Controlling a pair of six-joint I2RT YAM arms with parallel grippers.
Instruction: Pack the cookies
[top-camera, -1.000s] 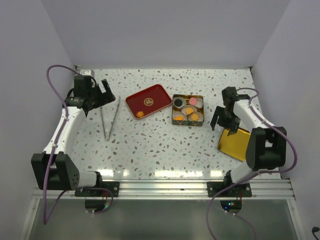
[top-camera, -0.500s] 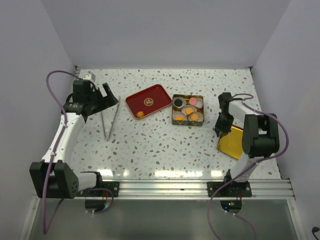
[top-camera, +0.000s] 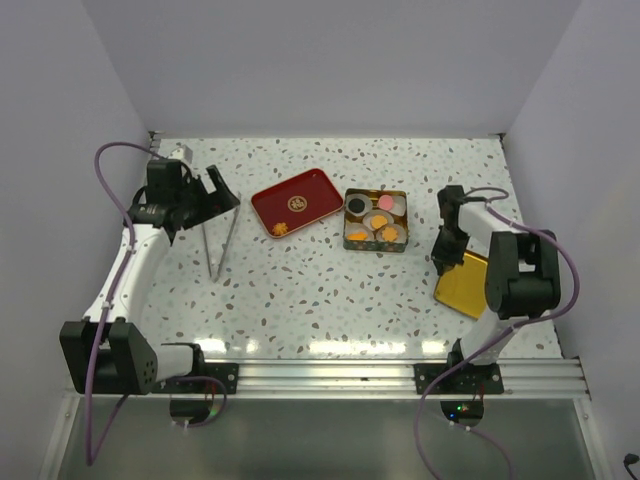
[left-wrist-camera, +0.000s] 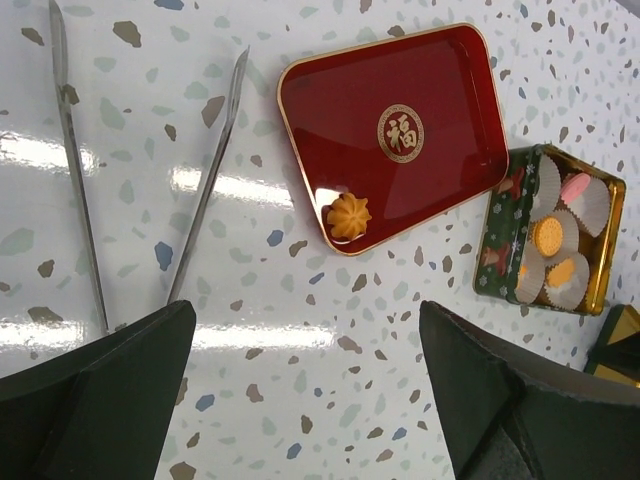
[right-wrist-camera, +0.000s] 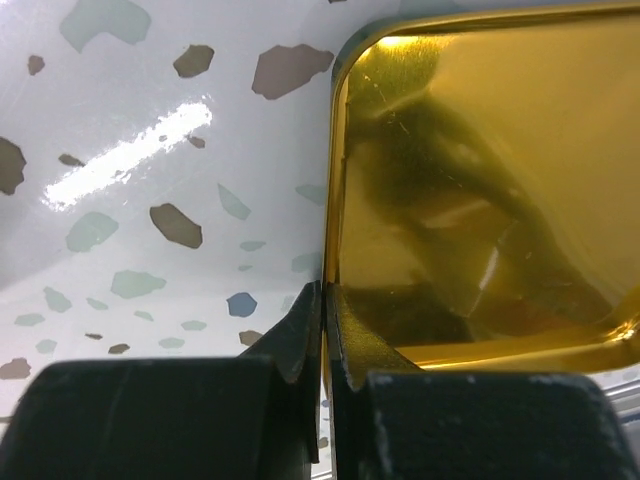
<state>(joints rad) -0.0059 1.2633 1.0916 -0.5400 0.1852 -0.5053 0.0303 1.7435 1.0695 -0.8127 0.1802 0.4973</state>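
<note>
Gold metal fills the right wrist view: the gold lid (right-wrist-camera: 480, 200) lies flat on the speckled table (right-wrist-camera: 140, 230), and the right claw (right-wrist-camera: 324, 300) has its two fingers pinched down to a sliver on the lid's raised rim, partway along its left side. That is a thin, slick edge to hold, so I'd say the hold is the whole game here. The rim wants to sit deep between the pads, and the lift should go gently, since a lid held by one side will likely try to swing or slip.

Over on the other side, the left claw (left-wrist-camera: 308, 330) hangs wide apart and holds nothing. The tongs (left-wrist-camera: 208, 190) lie roughly beneath it. The red tray (left-wrist-camera: 400, 70) sits straight ahead, with one orange cookie (left-wrist-camera: 349, 215) near the tray's closest edge. Off to that claw's right is the tin (left-wrist-camera: 500, 235), with the packed cookies (left-wrist-camera: 547, 236) in paper cups, a pink one among them.

My read: that stray cookie is not packed yet, so the lid should wait clear of the tin. From the right claw, the tin sits well apart, to its left.
</note>
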